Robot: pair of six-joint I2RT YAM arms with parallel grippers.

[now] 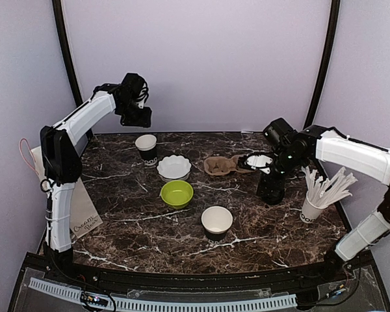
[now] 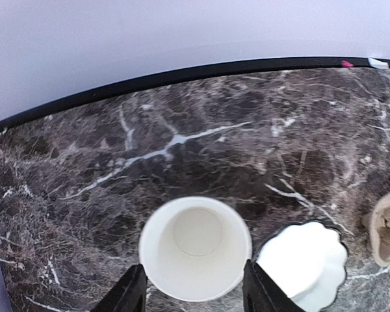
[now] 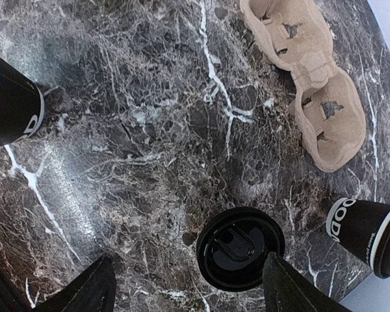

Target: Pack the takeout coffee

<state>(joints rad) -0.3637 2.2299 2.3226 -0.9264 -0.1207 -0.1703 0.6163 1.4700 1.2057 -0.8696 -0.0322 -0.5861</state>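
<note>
1. Hovering at the counter's (image 1: 117, 214) 3 o'clock side, the right gripper (image 3: 188, 273) has its jaws wide open astride the coffee (image 3: 240, 257), gripping nothing.
2. The coffee stands upright, lid on, with the carrier (image 1: 220, 166) at its 10 o'clock.
3. The left gripper (image 2: 194, 279) hangs above a lidless cup (image 2: 195, 247) at the counter's 11 o'clock, jaws partly apart, holding nothing.

The takeout coffee (image 3: 240, 248) stands right of the cup carrier (image 1: 220, 165) (well apart from it) and left of the stick cup (image 1: 312, 208).
</note>
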